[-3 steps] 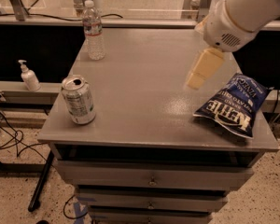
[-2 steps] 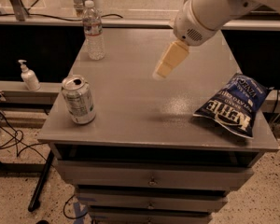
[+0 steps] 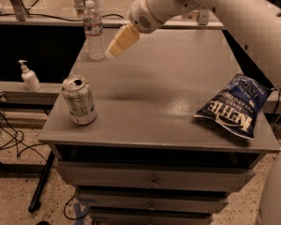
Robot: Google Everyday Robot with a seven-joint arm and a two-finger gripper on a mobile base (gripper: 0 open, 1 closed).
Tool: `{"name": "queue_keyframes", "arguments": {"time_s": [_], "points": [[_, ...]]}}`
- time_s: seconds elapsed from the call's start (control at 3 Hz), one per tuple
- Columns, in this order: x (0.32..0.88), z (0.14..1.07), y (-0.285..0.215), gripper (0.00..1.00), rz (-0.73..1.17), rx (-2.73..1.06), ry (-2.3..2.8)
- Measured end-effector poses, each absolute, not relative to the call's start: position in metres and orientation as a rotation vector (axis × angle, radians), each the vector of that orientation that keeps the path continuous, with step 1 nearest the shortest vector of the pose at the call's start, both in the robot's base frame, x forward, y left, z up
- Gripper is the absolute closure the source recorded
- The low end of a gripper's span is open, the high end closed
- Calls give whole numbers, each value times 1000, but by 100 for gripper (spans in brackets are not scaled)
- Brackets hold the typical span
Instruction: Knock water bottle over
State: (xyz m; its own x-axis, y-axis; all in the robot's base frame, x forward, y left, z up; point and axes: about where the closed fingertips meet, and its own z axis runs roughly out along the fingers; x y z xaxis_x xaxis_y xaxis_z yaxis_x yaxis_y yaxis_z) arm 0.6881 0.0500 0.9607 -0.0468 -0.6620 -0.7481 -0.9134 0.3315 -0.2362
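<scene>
Contact looks best made high on the water bottle point(image 3: 93, 29), which stands upright just beside the tip of the gripper point(image 3: 118, 42), on the side away from the chip bag point(image 3: 236, 106); a sideways sweep near the white cap would likely tip it, whereas a low push may only slide it along the table point(image 3: 159, 74). Whether the gripper, hovering above the table, is open or closed cannot be told. Well apart from it, the bag reads "KETTLE", while print on the bottle's label and the silver can point(image 3: 78, 100) is too small to read.
</scene>
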Motion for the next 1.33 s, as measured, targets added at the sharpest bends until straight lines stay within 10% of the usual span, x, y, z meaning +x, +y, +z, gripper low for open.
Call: {"name": "queue_keyframes", "arguments": {"time_s": [1.33], "points": [[756,942,101,0,555,-1203,1699]]}}
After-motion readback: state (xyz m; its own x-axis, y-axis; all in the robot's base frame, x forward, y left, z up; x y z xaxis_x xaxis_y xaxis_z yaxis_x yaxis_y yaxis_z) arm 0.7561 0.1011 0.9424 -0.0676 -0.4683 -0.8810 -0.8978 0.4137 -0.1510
